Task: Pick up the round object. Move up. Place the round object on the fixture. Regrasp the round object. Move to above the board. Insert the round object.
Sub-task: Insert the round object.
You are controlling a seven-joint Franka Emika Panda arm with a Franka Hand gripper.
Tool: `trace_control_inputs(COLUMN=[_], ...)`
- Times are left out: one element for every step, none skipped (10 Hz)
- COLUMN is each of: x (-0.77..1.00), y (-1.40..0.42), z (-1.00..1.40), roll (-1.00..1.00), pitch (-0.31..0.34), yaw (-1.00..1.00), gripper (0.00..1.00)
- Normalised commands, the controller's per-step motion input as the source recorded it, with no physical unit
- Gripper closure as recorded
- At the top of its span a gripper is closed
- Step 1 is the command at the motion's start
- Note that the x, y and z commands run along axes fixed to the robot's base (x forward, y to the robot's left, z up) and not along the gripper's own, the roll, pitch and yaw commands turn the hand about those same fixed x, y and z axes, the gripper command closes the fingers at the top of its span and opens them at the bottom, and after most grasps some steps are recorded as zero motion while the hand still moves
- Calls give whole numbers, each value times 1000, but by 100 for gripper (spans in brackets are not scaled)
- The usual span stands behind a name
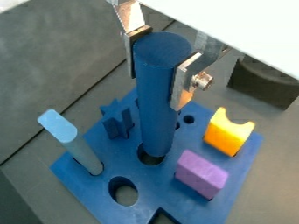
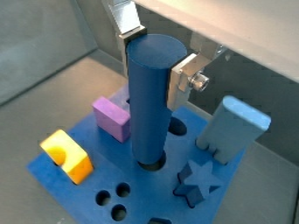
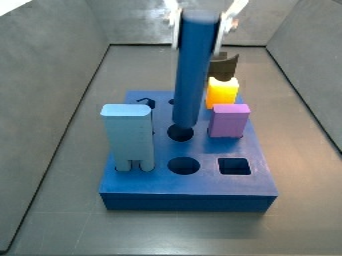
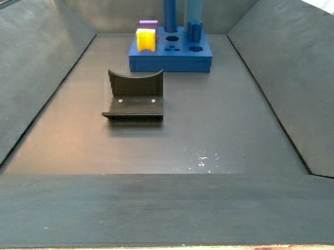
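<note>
The round object (image 1: 158,105) is a medium-blue cylinder peg. It stands upright between the silver fingers of my gripper (image 1: 162,54), which is shut on its upper end in both wrist views (image 2: 158,54). The peg's lower end is just above a round hole near the middle of the board (image 1: 105,171), a blue square block. A side view shows the peg (image 3: 195,75) held upright just above the board (image 3: 187,190), with my gripper (image 3: 201,10) at its top. The fixture (image 4: 133,96), dark with a curved notch, stands apart on the floor, farther from that camera than the board (image 4: 177,63).
On the board stand a tall pale-blue rectangular block (image 3: 127,135), a yellow notched block (image 3: 222,92), a purple block (image 3: 230,120) and a blue star piece (image 2: 198,182). An open round hole (image 3: 183,165) and a square hole (image 3: 234,167) lie near its front edge. Grey walls enclose the floor.
</note>
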Motion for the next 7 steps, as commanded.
trace_control_inputs(x=[-129, -43, -77, 0, 0, 83, 151], y=[-106, -49, -37, -31, -9, -23, 0], z=[-226, -131, -120, -163, -191, -214, -217], roll=[-40, -10, 0, 0, 0, 0, -26], pitch=[-26, 0, 0, 0, 0, 0, 0], yaw=[-111, -83, -51, -63, -34, -46, -83], gripper=[100, 100, 100, 100, 100, 100, 100])
